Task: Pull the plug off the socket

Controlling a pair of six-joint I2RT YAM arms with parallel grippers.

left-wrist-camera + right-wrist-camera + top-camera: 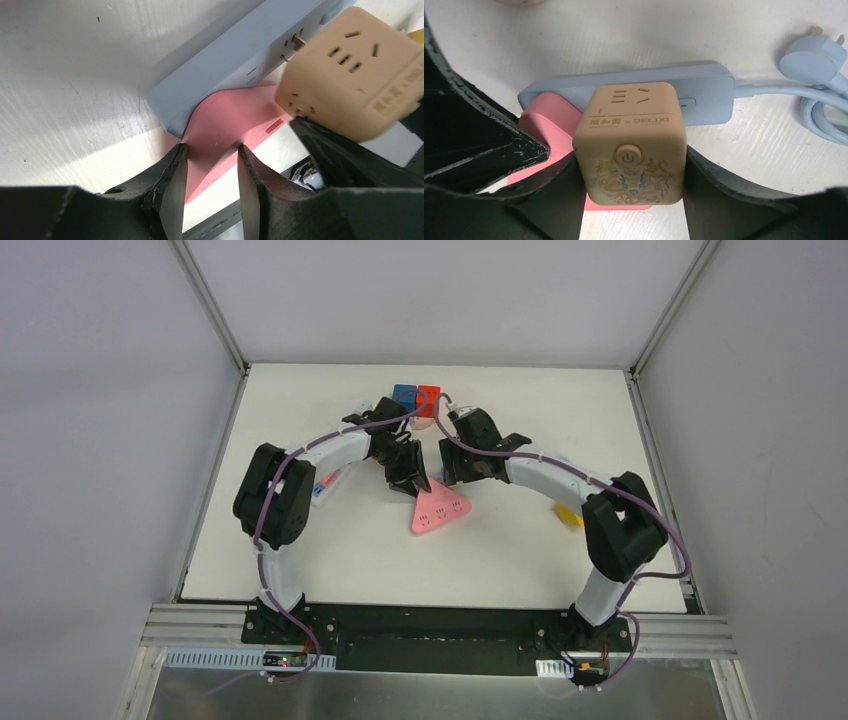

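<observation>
At far centre, clamping cube plug [634, 115] with right gripper [631, 167], pinching only pink block [225, 115] with left gripper [212, 170]; could drag unbraced blue strip [235, 60] along.

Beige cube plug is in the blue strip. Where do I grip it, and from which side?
Grip the beige cube plug across its two flat side faces, coming from the button face, opposite the blue strip. Those faces are parallel, and its prongs point straight into the strip.
</observation>
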